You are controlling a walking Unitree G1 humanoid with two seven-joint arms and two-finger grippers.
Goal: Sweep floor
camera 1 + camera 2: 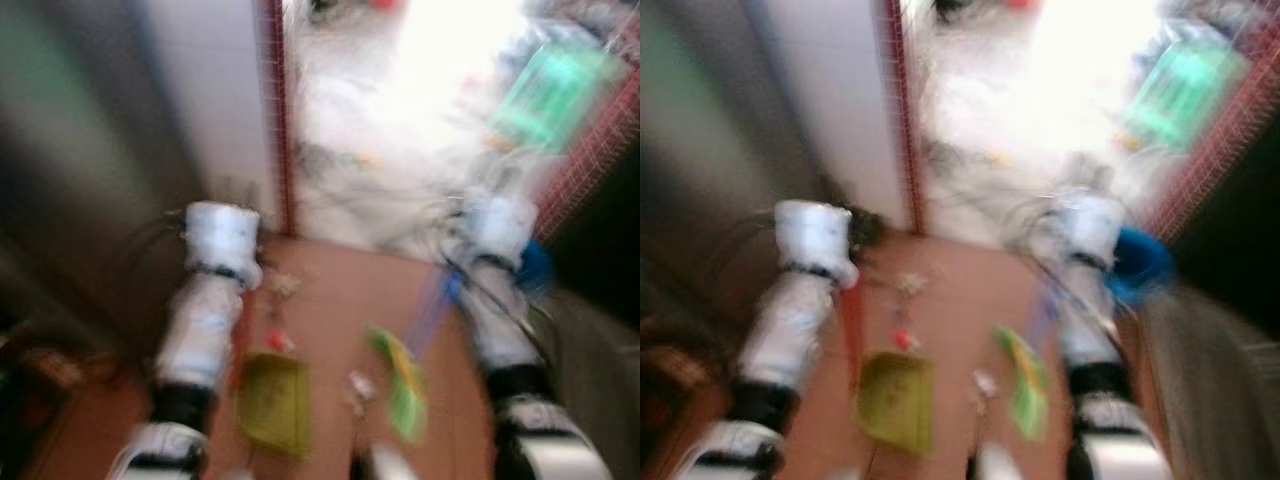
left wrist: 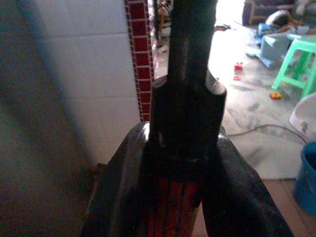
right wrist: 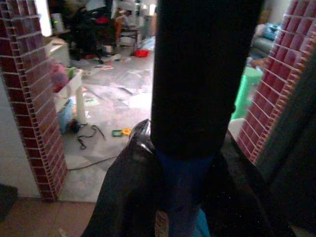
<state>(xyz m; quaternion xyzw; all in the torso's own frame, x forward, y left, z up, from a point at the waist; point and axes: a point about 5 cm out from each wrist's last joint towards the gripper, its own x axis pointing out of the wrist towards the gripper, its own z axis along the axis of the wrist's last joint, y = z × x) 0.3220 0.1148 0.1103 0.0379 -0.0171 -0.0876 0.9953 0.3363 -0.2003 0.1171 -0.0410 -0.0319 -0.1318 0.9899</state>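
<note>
Left end effector (image 2: 182,197) clamped on red-and-black dustpan handle (image 2: 185,98), right end effector (image 3: 182,197) clamped on blue-and-black broom handle (image 3: 197,89); green dustpan (image 1: 273,402) on terracotta floor (image 1: 330,300).

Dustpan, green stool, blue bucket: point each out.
dustpan (image 1: 274,402), left eye view, middle of its yellow-green tray.
green stool (image 2: 301,61), left wrist view, its front leg.
blue bucket (image 1: 1142,264), right eye view, its rim.

We are seeing bare terracotta floor (image 1: 330,300) at frame centre; an olive-green plastic dustpan (image 1: 273,400) and scattered small litter (image 1: 360,385) are blocking the lower middle.
</note>
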